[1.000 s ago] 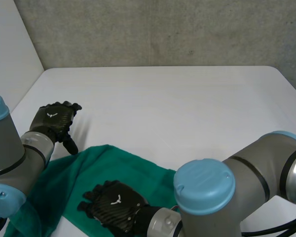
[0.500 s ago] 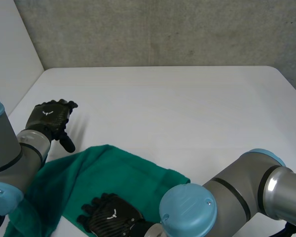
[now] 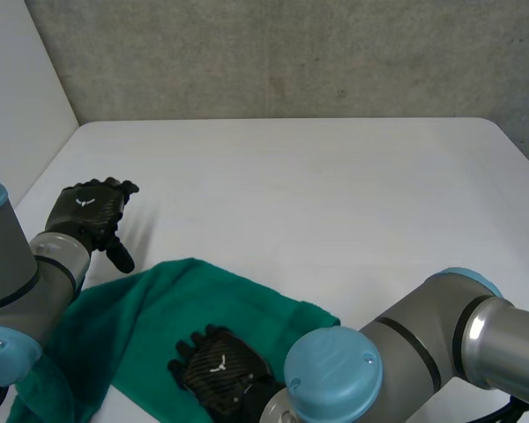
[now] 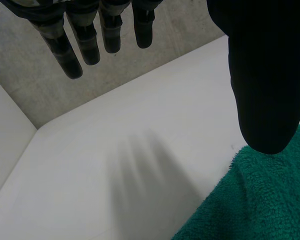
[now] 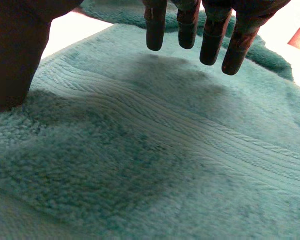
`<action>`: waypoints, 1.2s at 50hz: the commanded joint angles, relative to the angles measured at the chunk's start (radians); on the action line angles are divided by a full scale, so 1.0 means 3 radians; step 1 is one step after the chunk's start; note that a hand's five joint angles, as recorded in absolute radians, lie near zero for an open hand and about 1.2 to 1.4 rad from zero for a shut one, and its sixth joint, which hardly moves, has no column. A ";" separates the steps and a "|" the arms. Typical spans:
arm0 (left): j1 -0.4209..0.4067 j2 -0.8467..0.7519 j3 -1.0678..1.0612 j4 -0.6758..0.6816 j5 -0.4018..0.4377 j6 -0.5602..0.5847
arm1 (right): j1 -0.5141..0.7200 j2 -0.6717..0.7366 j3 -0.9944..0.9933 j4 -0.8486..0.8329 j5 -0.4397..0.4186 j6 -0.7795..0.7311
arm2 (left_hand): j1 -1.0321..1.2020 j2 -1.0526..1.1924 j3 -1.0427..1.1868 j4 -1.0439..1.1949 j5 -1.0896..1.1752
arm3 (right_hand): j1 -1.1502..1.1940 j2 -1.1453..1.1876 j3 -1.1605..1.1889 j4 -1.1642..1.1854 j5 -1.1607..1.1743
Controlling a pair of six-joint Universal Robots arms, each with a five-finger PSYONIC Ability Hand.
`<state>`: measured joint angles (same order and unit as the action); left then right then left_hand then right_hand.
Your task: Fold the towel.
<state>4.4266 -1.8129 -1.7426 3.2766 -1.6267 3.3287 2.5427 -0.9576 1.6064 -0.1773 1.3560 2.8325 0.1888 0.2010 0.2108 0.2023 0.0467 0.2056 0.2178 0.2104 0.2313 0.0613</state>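
The crumpled green terry towel (image 3: 159, 308) lies at the lower left of the head view, on the white table (image 3: 335, 194), not yet neatly folded. In the last half second my right hand (image 3: 219, 374) has lowered and shifted slightly over the near part of the towel, which I judge is to smooth or pin it. Its fingers (image 5: 187, 25) hang straight just above the pile, the thumb seems to rest on the cloth, and it grips nothing. My left hand (image 3: 90, 214) has stayed put, fingers straight over bare table beside the towel, holding nothing.
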 commanded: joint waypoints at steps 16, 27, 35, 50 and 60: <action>0.0002 0.0004 -0.0010 -0.0010 -0.0008 0.0000 | -0.0034 -0.0075 -0.0026 -0.0130 0.0404 -0.0319 | -0.0048 -0.0088 -0.0121 -0.0093 -0.0156 | 0.0546 0.0505 0.0530 0.0460 0.0445; 0.0002 0.0050 -0.0046 -0.0041 -0.0008 0.0000 | -0.0437 -0.0229 -0.0108 -0.0150 0.0573 -0.0371 | -0.0048 -0.0088 -0.0121 -0.0093 -0.0156 | 0.3966 0.3925 0.3950 0.3880 0.3865; 0.0002 0.0188 -0.0158 -0.0112 0.0012 0.0036 | -0.1076 -0.0484 -0.0302 -0.0084 0.0849 -0.0381 | -0.0006 -0.0047 -0.0080 -0.0051 -0.0114 | 0.3969 0.3928 0.3953 0.3883 0.3868; -0.0034 0.0756 -0.0751 -0.0578 0.0432 0.0062 | -0.1803 -0.0556 -0.0395 0.0448 0.0854 -0.0836 | 0.0082 0.0042 0.0009 0.0037 -0.0026 | 0.3969 0.3928 0.3953 0.3883 0.3868; -0.0080 0.0394 -0.0895 -0.0552 0.0416 0.0082 | -0.2053 -0.0551 -0.0318 0.0463 0.0839 -0.0851 | 0.0423 0.0383 0.0350 0.0378 0.0315 | 0.3969 0.3928 0.3953 0.3883 0.3868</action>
<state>4.4095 -1.6060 -1.9972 3.1013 -1.4946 3.3487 1.9585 -1.1243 1.4971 -0.0368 1.6081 2.5782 0.1897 0.2011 0.2109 0.2023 0.0468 0.9695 1.1774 1.1798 1.1888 0.9801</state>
